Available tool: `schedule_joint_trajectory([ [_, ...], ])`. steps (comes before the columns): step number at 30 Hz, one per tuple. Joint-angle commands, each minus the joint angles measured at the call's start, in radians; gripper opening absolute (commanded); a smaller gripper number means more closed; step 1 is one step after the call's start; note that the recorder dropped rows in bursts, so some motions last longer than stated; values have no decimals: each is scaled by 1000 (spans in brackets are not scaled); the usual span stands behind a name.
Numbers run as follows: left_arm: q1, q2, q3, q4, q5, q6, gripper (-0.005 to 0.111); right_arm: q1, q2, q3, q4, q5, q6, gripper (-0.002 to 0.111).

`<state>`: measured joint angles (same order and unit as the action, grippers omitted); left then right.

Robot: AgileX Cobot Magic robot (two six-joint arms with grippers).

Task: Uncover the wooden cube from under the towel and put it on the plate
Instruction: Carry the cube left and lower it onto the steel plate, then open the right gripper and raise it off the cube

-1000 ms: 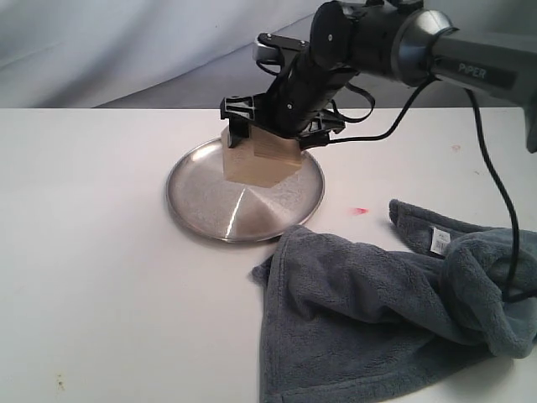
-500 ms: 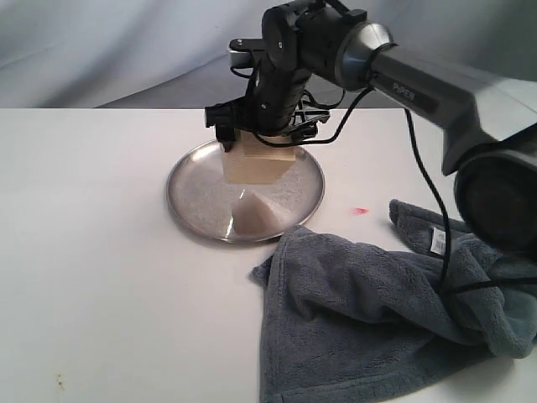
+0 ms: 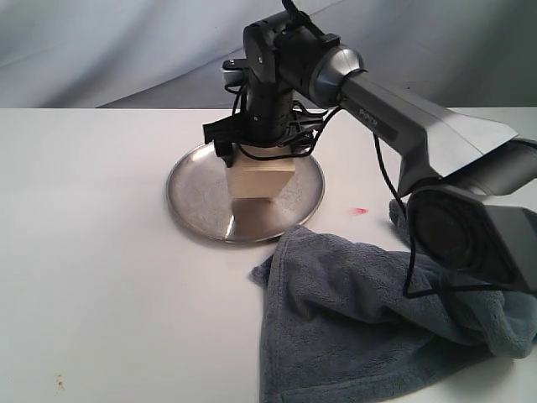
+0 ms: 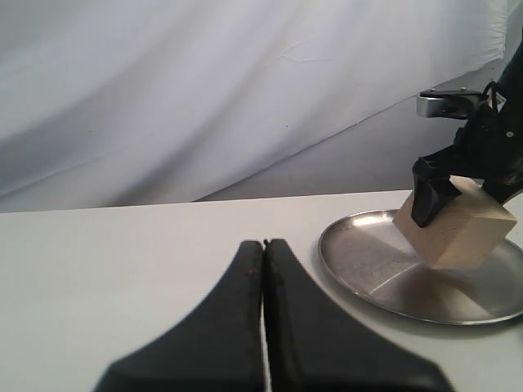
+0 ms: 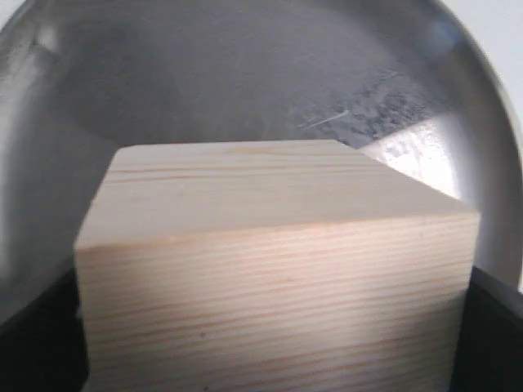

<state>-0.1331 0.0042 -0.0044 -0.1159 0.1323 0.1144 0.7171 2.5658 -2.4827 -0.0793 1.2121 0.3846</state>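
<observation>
The right gripper (image 3: 258, 159) is squeezing the wooden cube (image 3: 262, 180) tight between its fingers, and it is turning straighter and sinking lower than a moment ago, so the cube is hanging just over the plate (image 3: 195, 206), nearly ready to let go.

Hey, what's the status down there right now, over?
Right jaws shut on wooden cube, tilted just above plate. Left jaws shut, empty. Towel beside plate, nothing blocking.

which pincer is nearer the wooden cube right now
Right. The right pincer grips the wooden cube over the plate. The left pincer sits shut, short of the plate's rim, clear of the cube.
</observation>
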Motion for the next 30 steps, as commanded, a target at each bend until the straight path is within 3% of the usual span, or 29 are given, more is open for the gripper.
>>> schedule_joint_trajectory([
  [1,-5,-4,4,-2,0,-3,0,5,-2,-20,24,-11,-32,0],
  [6,-5,-4,4,-2,0,-3,0,5,-2,-20,17,2,-58,2],
  [8,-5,-4,4,-2,0,-3,0,5,-2,-20,17,4,-64,9],
  [15,-5,-4,4,-2,0,-3,0,5,4,-20,28,1,-62,52],
  [23,-5,-4,4,-2,0,-3,0,5,4,-20,28,-13,-62,68],
  [30,-5,-4,4,-2,0,-3,0,5,4,-20,28,-25,-62,89],
])
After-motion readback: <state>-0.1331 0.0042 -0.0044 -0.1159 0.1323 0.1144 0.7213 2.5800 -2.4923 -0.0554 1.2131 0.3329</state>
